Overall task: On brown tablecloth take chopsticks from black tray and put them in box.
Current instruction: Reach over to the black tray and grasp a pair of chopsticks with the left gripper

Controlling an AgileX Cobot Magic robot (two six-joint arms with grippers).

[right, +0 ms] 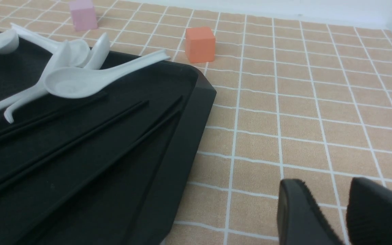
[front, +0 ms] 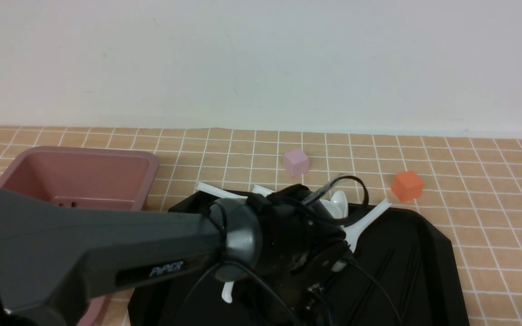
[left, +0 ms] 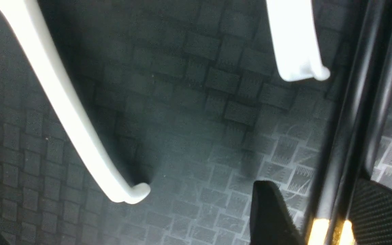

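The black tray (front: 428, 235) lies on the brown tablecloth (front: 492, 203), with the pink box (front: 79, 176) to its left. Several black chopsticks (right: 80, 136) lie along the tray floor. My left arm (front: 107, 253) reaches over the tray and hides its own gripper in the front view. In the left wrist view the left gripper (left: 313, 190) is open and low over the tray floor (left: 189, 143). Two chopsticks (left: 356, 112) with gold tips run between its fingers (left: 271, 214). My right gripper (right: 322, 185) hangs open over bare cloth, right of the tray (right: 182, 143), holding nothing.
Several white soup spoons (right: 80, 81) are piled at the tray's far end, and two spoon handles (left: 66, 102) lie close to the left gripper. A pink cube (front: 296, 162) and an orange cube (front: 407, 185) stand on the cloth beyond the tray.
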